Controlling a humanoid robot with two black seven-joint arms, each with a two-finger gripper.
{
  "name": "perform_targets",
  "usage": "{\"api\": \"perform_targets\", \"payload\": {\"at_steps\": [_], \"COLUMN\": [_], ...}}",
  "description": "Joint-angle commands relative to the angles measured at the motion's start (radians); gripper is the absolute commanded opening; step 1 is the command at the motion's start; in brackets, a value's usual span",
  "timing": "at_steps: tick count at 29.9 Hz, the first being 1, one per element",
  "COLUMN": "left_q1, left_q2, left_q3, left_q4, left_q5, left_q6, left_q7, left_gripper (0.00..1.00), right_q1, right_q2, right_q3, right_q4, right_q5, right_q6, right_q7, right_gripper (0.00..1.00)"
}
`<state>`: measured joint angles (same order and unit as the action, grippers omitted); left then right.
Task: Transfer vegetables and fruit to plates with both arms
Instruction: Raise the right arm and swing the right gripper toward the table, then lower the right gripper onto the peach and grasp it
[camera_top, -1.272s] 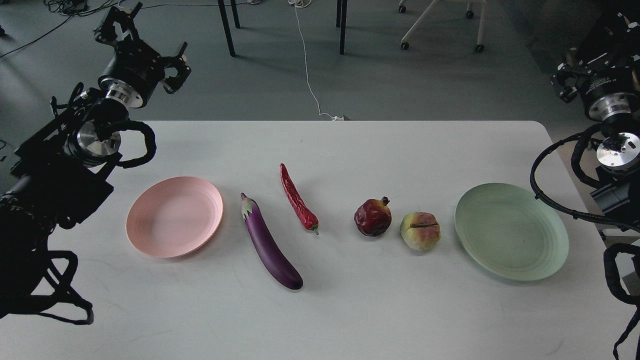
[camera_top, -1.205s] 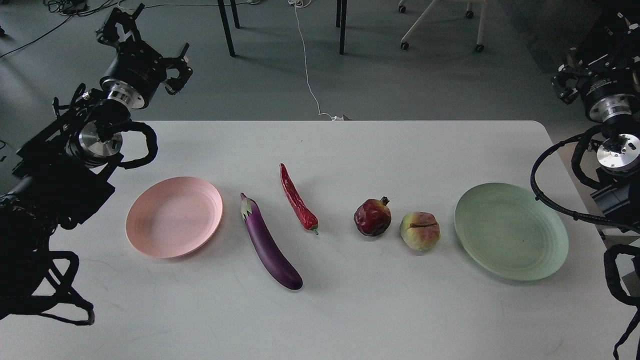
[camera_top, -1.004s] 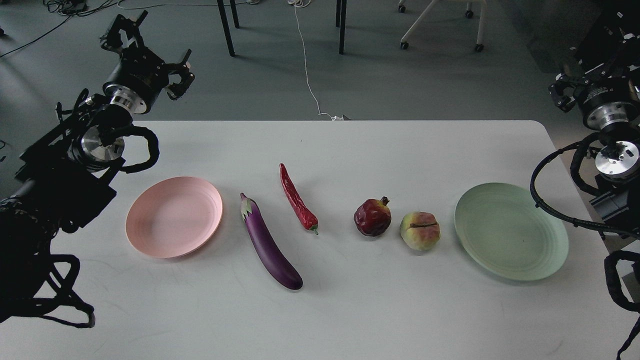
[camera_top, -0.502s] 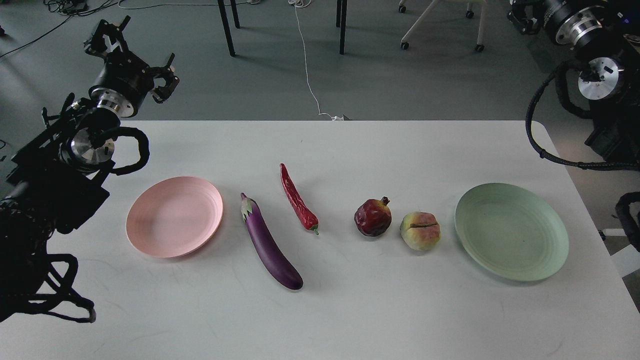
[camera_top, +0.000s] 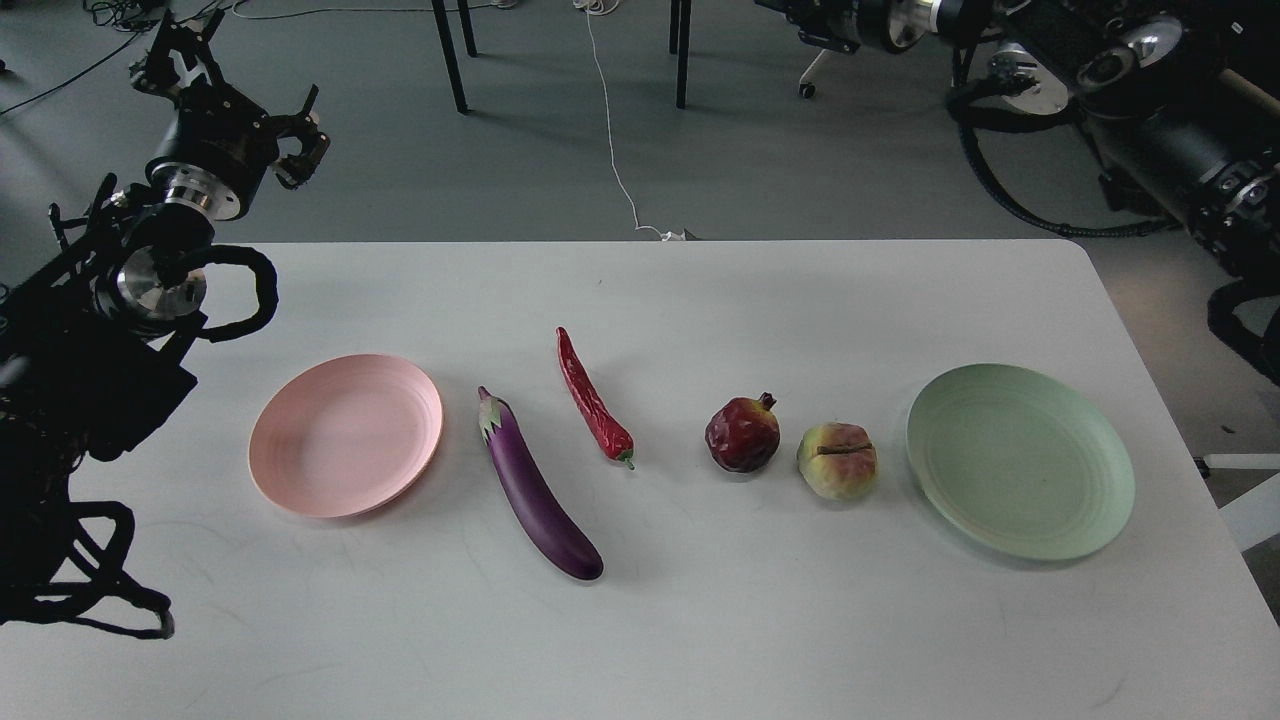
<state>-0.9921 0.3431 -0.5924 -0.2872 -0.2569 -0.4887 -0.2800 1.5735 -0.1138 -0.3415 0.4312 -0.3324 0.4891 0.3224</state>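
Observation:
On the white table (camera_top: 700, 620) lie, left to right, a pink plate (camera_top: 345, 435), a purple eggplant (camera_top: 535, 490), a red chili pepper (camera_top: 592, 400), a dark red pomegranate (camera_top: 742, 435), a peach (camera_top: 837, 460) and a mint green plate (camera_top: 1020, 460). Both plates are empty. My left gripper (camera_top: 243, 92) is open and empty, raised beyond the table's far left corner, far from the food. My right arm reaches along the top edge; its gripper (camera_top: 815, 18) is dark and partly cut off by the frame, high beyond the table's far edge.
Behind the table the grey floor holds black table legs (camera_top: 450, 55), a wheeled chair base and a white cable (camera_top: 615, 150). My right arm's thick links and cables (camera_top: 1150, 130) hang over the far right corner. My left arm's body (camera_top: 70, 400) overhangs the table's left edge.

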Motion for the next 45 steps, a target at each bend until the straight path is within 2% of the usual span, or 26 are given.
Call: {"api": "perform_targets", "payload": {"at_steps": [1,4,8,13,17,28,41,45], "left_q1": [0.001,0.004,0.006,0.006,0.007,0.012,0.019,0.03], "left_q2": [0.008,0.008,0.01,0.013,0.013,0.01,0.016,0.016], "left_q3": [0.002,0.003,0.005,0.005,0.005,0.002,0.003,0.003], "left_q4": [0.0,0.0,0.0,0.0,0.0,0.0,0.002,0.0], "left_q5": [-0.001,-0.001,-0.001,-0.001,-0.001,-0.001,-0.001,-0.001], "left_q6": [0.0,0.0,0.0,0.0,0.0,0.0,0.0,0.0], "left_q7": [-0.005,-0.005,-0.005,-0.005,-0.005,-0.008,-0.008,-0.019], "left_gripper": [0.99,0.99,0.99,0.99,0.99,0.99,0.99,0.99], "right_q1": [0.002,0.0,0.002,0.014,0.014,-0.015,-0.078,-0.099], "right_q2": [-0.041,-0.066,-0.115,-0.227,-0.28,-0.294,-0.293,-0.284], "right_q3": [-0.002,-0.034,-0.125,-0.142,-0.188,-0.318,-0.318,-0.314], "right_q4": [0.181,0.253,0.397,0.584,0.658,0.69,0.681,0.678], "right_q5": [-0.273,-0.439,-0.534,-0.733,-0.888,-1.013,-1.013,-1.013], "right_q6": [0.0,0.0,0.0,0.0,0.0,0.0,0.0,0.0], "right_q7": [0.003,0.004,0.007,0.009,0.024,0.063,0.064,0.064], "right_gripper": [1.0,1.0,1.0,1.0,1.0,0.96,0.95,0.91]}}
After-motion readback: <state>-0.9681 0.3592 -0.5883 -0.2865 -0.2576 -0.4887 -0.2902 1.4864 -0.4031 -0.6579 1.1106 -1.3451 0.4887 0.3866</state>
